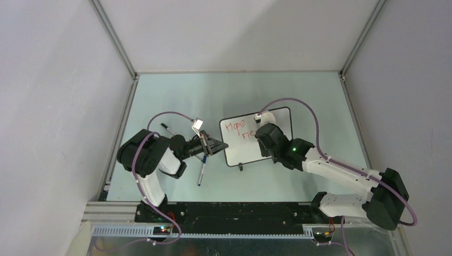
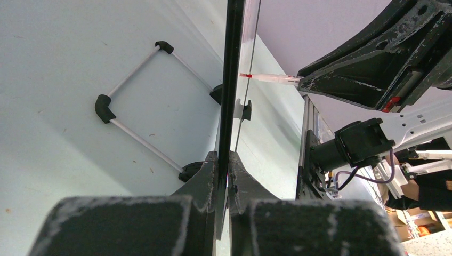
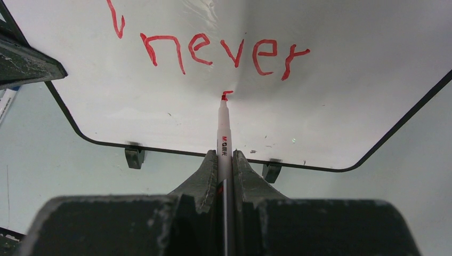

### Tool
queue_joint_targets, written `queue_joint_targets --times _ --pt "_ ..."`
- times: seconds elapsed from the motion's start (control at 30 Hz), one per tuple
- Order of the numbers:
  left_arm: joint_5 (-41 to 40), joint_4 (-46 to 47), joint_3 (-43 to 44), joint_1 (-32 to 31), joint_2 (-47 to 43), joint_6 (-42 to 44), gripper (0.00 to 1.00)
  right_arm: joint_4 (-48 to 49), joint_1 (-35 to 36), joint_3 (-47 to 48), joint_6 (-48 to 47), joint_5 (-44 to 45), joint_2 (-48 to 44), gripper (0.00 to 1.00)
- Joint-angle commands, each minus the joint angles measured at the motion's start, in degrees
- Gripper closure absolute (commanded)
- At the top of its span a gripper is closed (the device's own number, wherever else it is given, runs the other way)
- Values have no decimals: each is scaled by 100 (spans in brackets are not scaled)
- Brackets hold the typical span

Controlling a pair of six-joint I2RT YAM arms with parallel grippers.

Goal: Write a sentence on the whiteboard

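Note:
The whiteboard (image 1: 242, 146) stands tilted on the table, black-framed, on two small feet. Red words on it read "Hope" (image 1: 235, 126) and "never" (image 3: 224, 52); a short red stroke starts below them. My left gripper (image 1: 215, 146) is shut on the board's left edge (image 2: 230, 96), seen edge-on in the left wrist view. My right gripper (image 3: 225, 160) is shut on a white red-tipped marker (image 3: 223, 140). Its tip (image 3: 224, 96) touches the board under "never". The marker tip also shows in the left wrist view (image 2: 266, 78). The right arm hides much of the board from above.
A second pen (image 1: 201, 172) lies on the table below my left gripper, another (image 1: 166, 128) behind the left arm. A white rod frame with black corners (image 2: 139, 104) lies on the table behind the board. Walls enclose the table.

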Motion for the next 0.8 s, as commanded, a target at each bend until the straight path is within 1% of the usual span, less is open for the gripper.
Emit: queue_joint_targets --times 0.0,0.27,0.77 --pt "-69 185 10 -39 -63 -16 100 110 -43 243 -3 33 95 100" --pt "-59 185 19 -43 -67 -16 100 19 -38 229 47 79 134 100" --pt "-44 186 19 -43 -65 -16 100 -154 20 -32 188 49 -76 100"
